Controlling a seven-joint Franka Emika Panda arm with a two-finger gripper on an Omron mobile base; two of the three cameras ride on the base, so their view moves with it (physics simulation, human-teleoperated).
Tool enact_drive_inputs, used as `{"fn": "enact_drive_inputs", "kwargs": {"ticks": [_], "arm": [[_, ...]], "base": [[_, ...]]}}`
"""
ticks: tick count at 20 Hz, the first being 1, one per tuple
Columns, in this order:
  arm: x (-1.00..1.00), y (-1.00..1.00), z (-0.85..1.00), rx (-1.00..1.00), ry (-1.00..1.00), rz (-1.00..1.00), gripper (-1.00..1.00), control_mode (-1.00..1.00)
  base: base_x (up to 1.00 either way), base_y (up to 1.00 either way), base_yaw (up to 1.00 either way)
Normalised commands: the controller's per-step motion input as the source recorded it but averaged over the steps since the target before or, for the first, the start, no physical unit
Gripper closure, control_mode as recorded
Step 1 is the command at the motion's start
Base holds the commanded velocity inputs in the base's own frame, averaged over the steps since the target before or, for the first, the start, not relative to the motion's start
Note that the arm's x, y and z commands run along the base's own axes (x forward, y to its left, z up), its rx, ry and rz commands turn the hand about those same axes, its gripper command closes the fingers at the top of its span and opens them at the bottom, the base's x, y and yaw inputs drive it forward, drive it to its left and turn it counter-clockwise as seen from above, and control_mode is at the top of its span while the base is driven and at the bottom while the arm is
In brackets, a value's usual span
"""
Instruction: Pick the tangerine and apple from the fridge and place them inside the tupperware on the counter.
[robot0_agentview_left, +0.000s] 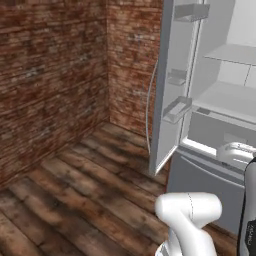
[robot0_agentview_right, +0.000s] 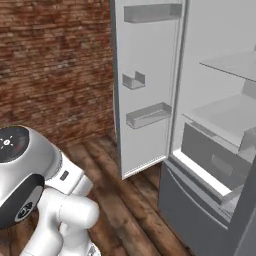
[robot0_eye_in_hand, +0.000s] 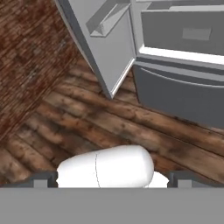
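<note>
Gripper looks open and empty. Left base view: fridge (robot0_agentview_left: 210, 95) stands open, its door (robot0_agentview_left: 167, 85) swung wide. Right base view: its shelves (robot0_agentview_right: 225, 112) look bare. Hand view: wooden floor (robot0_eye_in_hand: 87, 122). Seemingly nothing picked yet.

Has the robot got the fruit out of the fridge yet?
Not yet. The fridge door already stands open, so that part looks done. The gripper hangs low, pointing at the wooden floor in front of the fridge, with nothing between its fingertips. Picking up both fruits and putting them away is all still left.
</note>
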Motion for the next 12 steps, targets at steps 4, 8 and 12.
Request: {"fn": "enact_drive_inputs", "kwargs": {"ticks": [4, 8, 12], "arm": [[0.0, 0.0, 0.0, 0.0, 0.0, 0.0, -1.0, 1.0], [0.0, 0.0, 0.0, 0.0, 0.0, 0.0, -1.0, 1.0], [0.0, 0.0, 0.0, 0.0, 0.0, 0.0, -1.0, 1.0]], "base": [[0.41, 0.04, -0.54], [0.0, 0.03, -0.23], [0.34, 0.0, -0.47]]}}
